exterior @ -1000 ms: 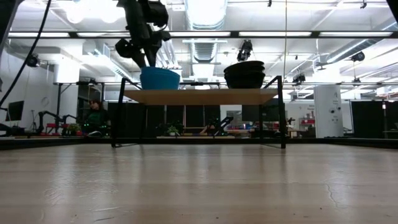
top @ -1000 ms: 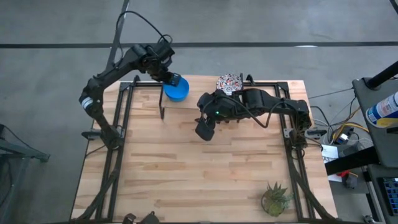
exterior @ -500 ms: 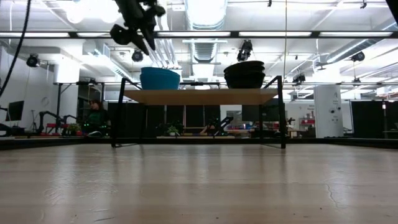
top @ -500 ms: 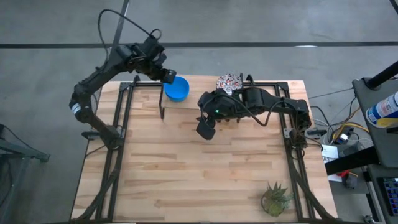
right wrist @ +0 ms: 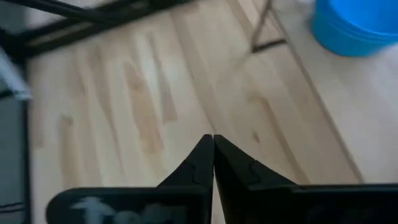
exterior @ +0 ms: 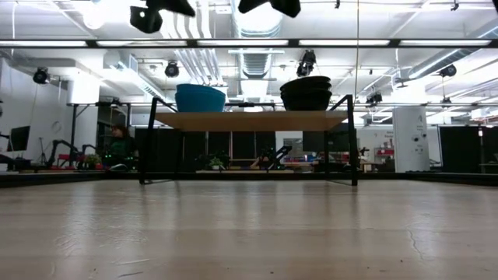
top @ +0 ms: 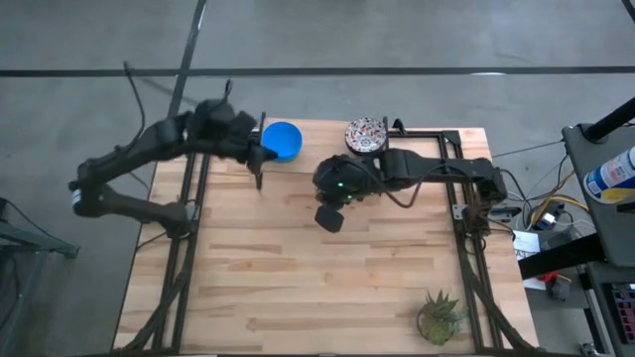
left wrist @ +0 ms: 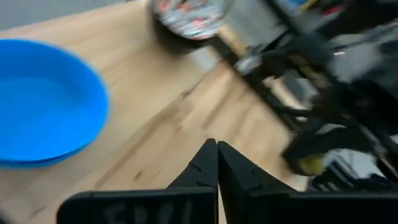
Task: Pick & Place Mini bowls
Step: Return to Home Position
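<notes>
A stack of bright blue mini bowls (top: 283, 140) stands on a raised wooden shelf (exterior: 249, 120) at the table's far side. A stack of white mini bowls with a red-and-dark pattern (top: 366, 135) stands to its right. The low view shows both stacks resting on their bases, blue (exterior: 200, 98) and patterned (exterior: 306, 92). My left gripper (top: 258, 156) is shut and empty, just left of and nearer than the blue stack (left wrist: 43, 102). My right gripper (top: 327, 218) is shut and empty, above the table nearer than the shelf, between the two stacks.
The shelf stands on thin black legs (top: 260, 178). A small potted green plant (top: 440, 315) stands at the near right corner. Bare wooden table (top: 298, 288) stretches from the shelf to the near edge. Black frame rails run along both sides.
My left gripper has drawn back from the blue stack's rim up and toward the table's near side, and the arm has stretched out to the left. My right gripper has shifted a little toward the near edge. The bowls have stayed put.
</notes>
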Controlling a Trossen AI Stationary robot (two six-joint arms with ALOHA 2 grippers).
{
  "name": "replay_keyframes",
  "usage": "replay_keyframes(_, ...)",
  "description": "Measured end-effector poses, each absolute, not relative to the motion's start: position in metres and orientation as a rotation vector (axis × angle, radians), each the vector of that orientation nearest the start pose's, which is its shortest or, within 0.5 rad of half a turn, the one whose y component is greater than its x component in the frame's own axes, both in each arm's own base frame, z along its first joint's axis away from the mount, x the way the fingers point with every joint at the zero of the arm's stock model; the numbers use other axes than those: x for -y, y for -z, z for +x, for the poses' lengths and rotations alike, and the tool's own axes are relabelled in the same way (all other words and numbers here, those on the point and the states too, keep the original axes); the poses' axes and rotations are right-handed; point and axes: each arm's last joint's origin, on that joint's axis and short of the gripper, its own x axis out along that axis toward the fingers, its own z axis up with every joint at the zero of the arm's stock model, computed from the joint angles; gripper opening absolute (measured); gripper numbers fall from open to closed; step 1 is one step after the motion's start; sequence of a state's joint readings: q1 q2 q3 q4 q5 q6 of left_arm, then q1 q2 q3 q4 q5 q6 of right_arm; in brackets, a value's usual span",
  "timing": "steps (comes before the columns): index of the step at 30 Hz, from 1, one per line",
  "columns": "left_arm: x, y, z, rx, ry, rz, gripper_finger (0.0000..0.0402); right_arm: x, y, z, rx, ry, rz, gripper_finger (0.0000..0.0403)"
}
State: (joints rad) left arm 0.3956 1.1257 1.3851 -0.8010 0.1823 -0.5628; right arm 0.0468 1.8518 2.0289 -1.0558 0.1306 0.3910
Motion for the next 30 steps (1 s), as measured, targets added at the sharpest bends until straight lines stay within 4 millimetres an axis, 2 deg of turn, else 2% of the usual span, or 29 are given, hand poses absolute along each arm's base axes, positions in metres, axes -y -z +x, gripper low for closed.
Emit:
replay_keyframes(3,-0.055,-0.406,0.185,-0.349,-0.263,-0.651,0.0001,-0.015,-0.378,0.377,-0.769,0.193,0.31,0.0008)
replay_keyframes(7,-0.032,-0.399,0.169,-0.2,-0.124,-0.611,0.0002,-0.015,-0.364,0.357,-0.611,0.103,0.317,0.0008)
replay_keyframes(10,-0.015,-0.398,0.159,-0.062,0.01,-0.542,0.0002,-0.018,-0.359,0.335,-0.445,0.027,0.269,0.0008)
replay_keyframes(12,-0.008,-0.394,0.153,-0.013,0.066,-0.515,0.0002,-0.017,-0.355,0.317,-0.372,0.035,0.265,0.0008)
replay_keyframes(16,-0.004,-0.369,0.143,-0.087,0.097,-0.435,0.0002,-0.011,-0.341,0.283,-0.372,0.123,0.192,0.0008)
replay_keyframes(19,-0.002,-0.351,0.141,-0.127,0.145,-0.438,0.0002,-0.008,-0.33,0.26,-0.363,0.195,0.262,0.0008)
replay_keyframes(21,-0.002,-0.34,0.14,-0.116,0.151,-0.403,0.0002,-0.008,-0.324,0.248,-0.329,0.191,0.289,0.0008)
replay_keyframes(25,0.0,-0.329,0.135,0.018,0.186,-0.363,0.0002,-0.007,-0.305,0.23,-0.26,0.175,0.283,0.0008)
replay_keyframes(30,0.0,-0.293,0.133,-0.041,0.17,-0.451,0.0002,-0.006,-0.275,0.208,-0.227,0.165,0.305,0.0008)
